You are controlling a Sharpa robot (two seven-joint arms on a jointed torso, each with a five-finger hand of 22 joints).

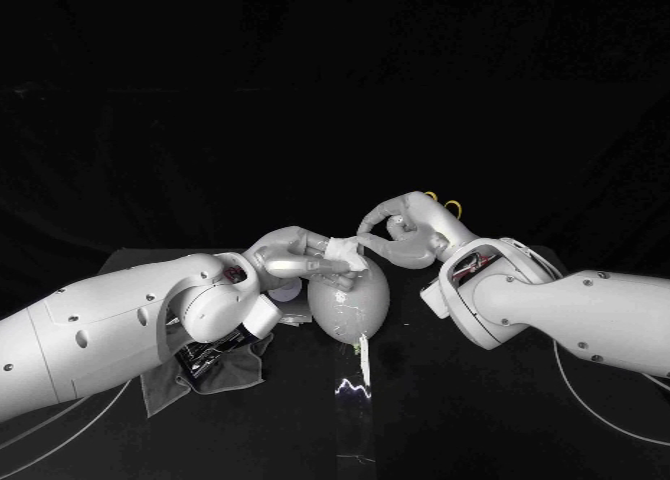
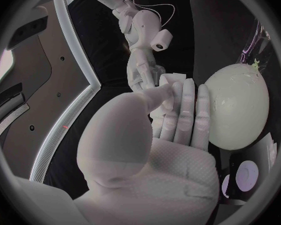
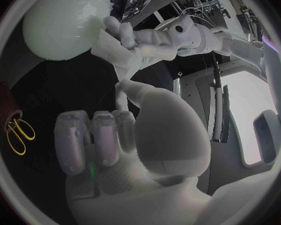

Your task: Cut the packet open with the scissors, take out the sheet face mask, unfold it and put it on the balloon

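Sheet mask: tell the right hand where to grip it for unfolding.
Grip the free folded edge of the sheet mask that sticks out past the fingers of the left hand by the balloon, coming from the robot's right with the right hand. The left hand pinches the other end, so pulling apart should probably open the folds.

place: robot lab | evidence: black table (image 1: 479, 430), black backdrop (image 1: 335, 100) behind it

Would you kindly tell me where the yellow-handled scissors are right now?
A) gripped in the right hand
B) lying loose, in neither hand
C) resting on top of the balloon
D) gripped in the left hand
B: the scissors lie loose, off to one side of the right hand, which does not touch them.
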